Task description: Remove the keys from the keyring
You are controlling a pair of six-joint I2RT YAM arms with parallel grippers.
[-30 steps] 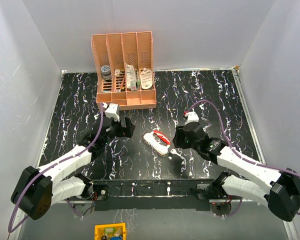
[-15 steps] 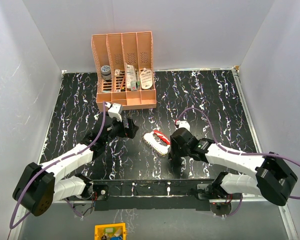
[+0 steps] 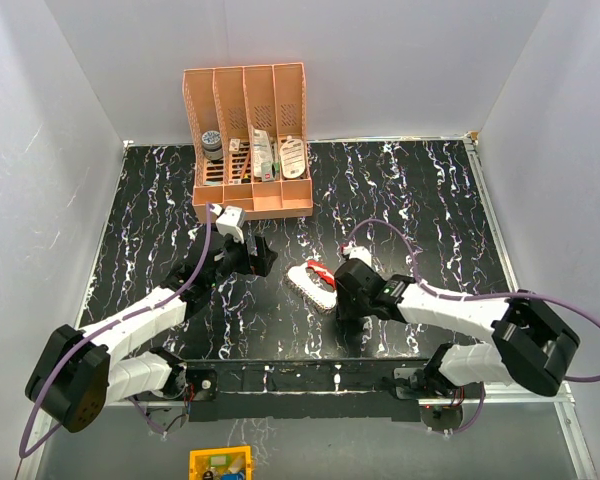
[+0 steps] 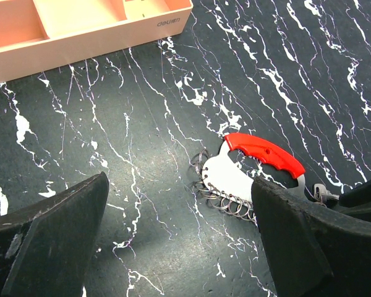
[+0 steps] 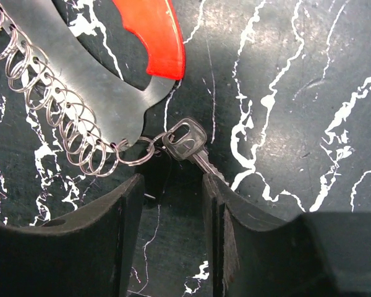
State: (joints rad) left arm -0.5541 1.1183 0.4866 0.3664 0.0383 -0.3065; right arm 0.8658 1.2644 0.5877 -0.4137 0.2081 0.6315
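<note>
The keys [image 3: 312, 277] lie flat on the black marbled table: a silvery-white plate with a bright red part [image 4: 263, 151] and a row of wire rings [image 5: 62, 117] along one edge. One small silver key [image 5: 187, 142] hangs on the end ring. My right gripper [image 5: 171, 185] is open and low over the table, its fingertips just short of that key, whose blade runs under the right finger [image 5: 219, 204]. In the top view it [image 3: 342, 305] is at the bunch's near right end. My left gripper [image 4: 179, 229] is wide open and empty, just left of the bunch [image 4: 235, 176].
A peach compartment organizer [image 3: 250, 150] with small items stands at the back of the table, behind the left gripper [image 3: 260, 255]; its front wall shows in the left wrist view [image 4: 80, 31]. White walls close in the table on three sides.
My right arm has swung left and down, bringing its open gripper up to the near end of the bunch by the single key. The left arm has barely moved.
</note>
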